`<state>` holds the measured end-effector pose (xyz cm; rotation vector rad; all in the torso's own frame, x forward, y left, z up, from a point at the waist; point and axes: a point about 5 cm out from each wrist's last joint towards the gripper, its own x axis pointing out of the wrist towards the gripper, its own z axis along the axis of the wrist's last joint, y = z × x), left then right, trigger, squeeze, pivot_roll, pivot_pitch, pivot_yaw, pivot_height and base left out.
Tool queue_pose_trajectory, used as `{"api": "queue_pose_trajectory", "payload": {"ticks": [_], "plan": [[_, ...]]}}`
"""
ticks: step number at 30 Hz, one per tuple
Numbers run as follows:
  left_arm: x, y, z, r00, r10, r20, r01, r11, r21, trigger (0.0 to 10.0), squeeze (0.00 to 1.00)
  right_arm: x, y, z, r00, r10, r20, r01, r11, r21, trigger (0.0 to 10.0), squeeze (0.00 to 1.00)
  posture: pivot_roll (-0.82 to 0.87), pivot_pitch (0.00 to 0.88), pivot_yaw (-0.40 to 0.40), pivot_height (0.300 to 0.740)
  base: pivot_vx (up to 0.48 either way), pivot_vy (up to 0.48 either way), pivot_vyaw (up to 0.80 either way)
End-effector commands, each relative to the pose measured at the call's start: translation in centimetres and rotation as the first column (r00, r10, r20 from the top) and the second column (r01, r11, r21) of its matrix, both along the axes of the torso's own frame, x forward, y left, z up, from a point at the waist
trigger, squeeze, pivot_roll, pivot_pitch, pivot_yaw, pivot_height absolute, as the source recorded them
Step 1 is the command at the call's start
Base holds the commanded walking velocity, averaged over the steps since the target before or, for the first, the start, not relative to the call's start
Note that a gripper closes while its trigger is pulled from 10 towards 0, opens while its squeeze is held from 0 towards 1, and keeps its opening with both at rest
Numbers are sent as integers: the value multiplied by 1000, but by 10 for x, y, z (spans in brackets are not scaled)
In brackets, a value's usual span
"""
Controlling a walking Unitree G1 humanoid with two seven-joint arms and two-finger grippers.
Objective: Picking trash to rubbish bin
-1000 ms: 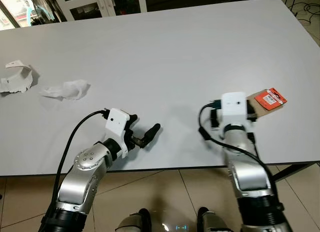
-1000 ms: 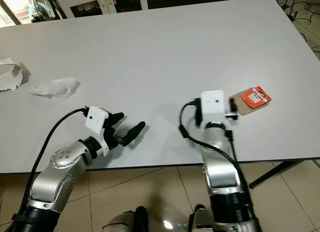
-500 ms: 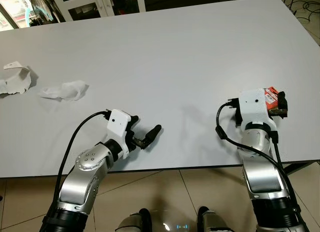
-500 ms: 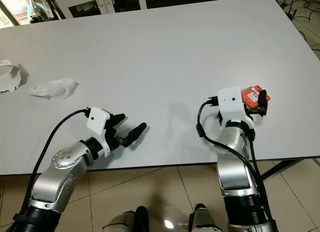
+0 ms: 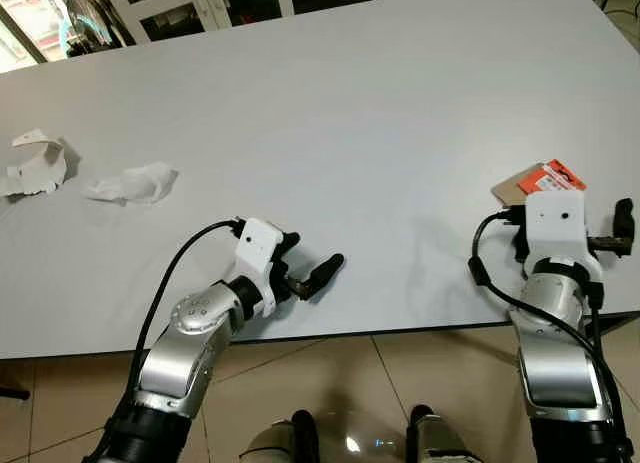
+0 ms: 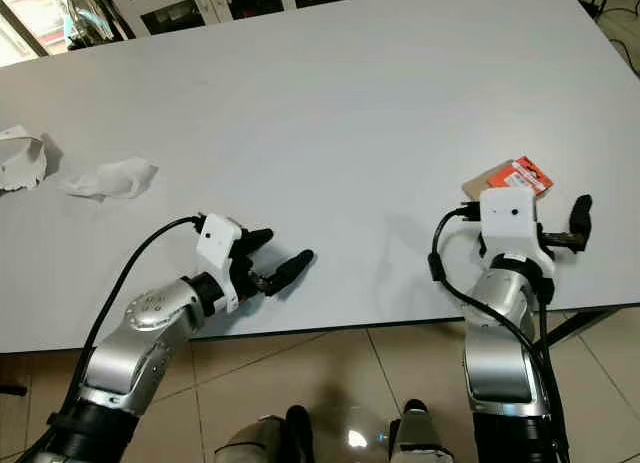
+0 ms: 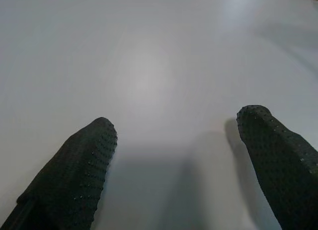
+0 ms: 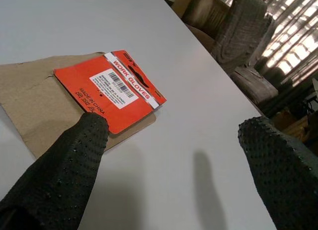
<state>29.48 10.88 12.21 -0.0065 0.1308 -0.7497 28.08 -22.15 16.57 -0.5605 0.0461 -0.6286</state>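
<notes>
With the flat brown cardboard backing card with its glossy orange "WORK GLOVES" label (image 8: 107, 88) lying flush on the big white tabletop (image 5: 330, 103), going to need a low, sliding approach rather than a straight drop. Probably best to nudge one black finger (image 8: 64, 165) under the card's near edge, or drag it toward the table's right edge so a corner overhangs, then pinch. Thin stiff card, so no need for a hard squeeze, just a square bite well in from the edge.

Right gripper (image 8: 169, 155) spread wide, holding nothing, hovering just short of the card near the table's front right corner, one finger beside the card's edge. Left gripper (image 7: 179, 165) also wide open and empty, parked low over bare table at the front edge.

Card itself: tan, slightly ragged outline, orange panel with white barcode sticker on top, lying flat, label up. Looks light and rigid.

Also waiting far off on the left: a crumpled white tissue (image 5: 132, 182) and a torn white paper scrap (image 5: 35, 164).
</notes>
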Motion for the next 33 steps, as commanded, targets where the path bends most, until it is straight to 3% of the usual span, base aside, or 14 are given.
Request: {"api": "queue_pose_trajectory", "payload": {"ticks": [1,5,9,22,26,33], "plan": [[0,2,-6,1000,-10,-19,11,999,31,10000,0,-9,-4,-11,998,-35,-43,36,999,34,10000,929,-140,247,222,740,0,0,0],[0,1,-7,1000,-20,-19,21,999,31,10000,0,-9,2,-27,997,24,-76,-9,982,188,10000,929,-145,248,225,740,0,0,0],[-1,0,-8,999,-24,-21,24,999,27,10000,0,-4,15,-42,990,128,-66,-91,910,405,10000,922,-141,249,218,740,0,0,0],[0,-1,-7,1000,16,-9,-16,1000,-2,10000,0,20,51,-38,937,350,-16,-300,824,481,10000,882,-115,228,172,740,0,0,0],[0,-2,-7,1000,22,-8,-22,1000,-6,10000,0,22,56,-40,928,372,-20,-314,809,498,10000,878,-111,222,163,740,0,0,0],[1,-2,-8,999,40,-3,-40,999,-14,10000,0,27,83,-46,874,483,-43,-390,752,531,10000,871,-110,212,144,740,0,0,0]]}}
